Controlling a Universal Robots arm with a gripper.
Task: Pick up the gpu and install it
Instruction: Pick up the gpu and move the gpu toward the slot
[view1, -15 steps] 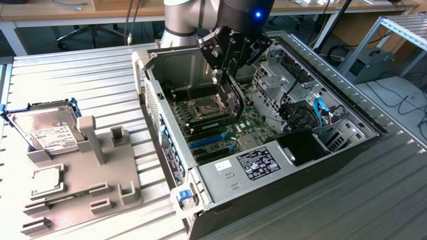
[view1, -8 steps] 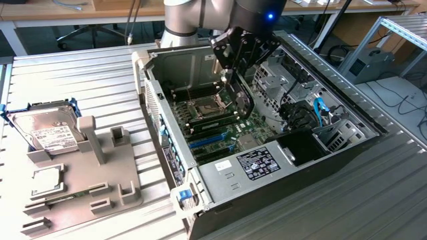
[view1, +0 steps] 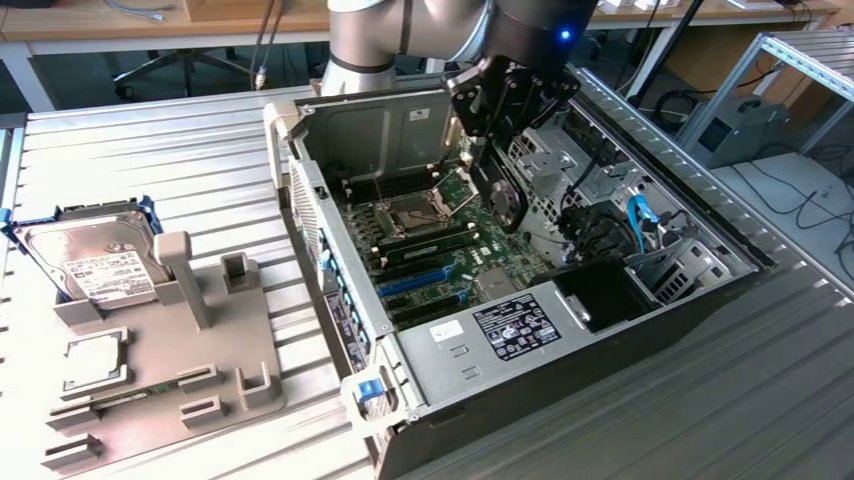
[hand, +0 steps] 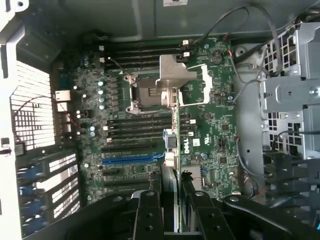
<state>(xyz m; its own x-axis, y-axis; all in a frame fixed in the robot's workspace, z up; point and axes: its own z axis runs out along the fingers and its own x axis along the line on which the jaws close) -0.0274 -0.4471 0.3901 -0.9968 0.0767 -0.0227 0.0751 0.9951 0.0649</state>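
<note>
Gpu (view1: 503, 195) hangs in the tool (view1: 505, 145), which is shut tight on it. The card is held on its thin edge, up over the open computer case (view1: 387, 125). It is above the green board (view1: 454, 250) inside the case and not yet pushed into a slot. The arm (view1: 367, 35) comes down from the far side of the desk (view1: 174, 160).

In the wrist view, the gpu (hand: 178, 130) looks like a thin line, because it is seen from its edge. Its silver bracket (hand: 176, 75) is at the far end, over the square chip socket (hand: 145, 92). The two black fingers (hand: 147, 210) of the tool (hand: 171, 205) press on the card from both sides. Under the card lies the board (hand: 210, 135), with a long blue slot (hand: 132, 159) just beside the card's line.

In the exterior view, the blue slot (view1: 414, 283) sits nearer the front of the case than the gpu does. On the exterior view's left, well apart from the case, a gray holder (view1: 174, 370) lies on the desk. A silver hard drive (view1: 87, 255) with a white label leans in the far end of that holder.
</note>
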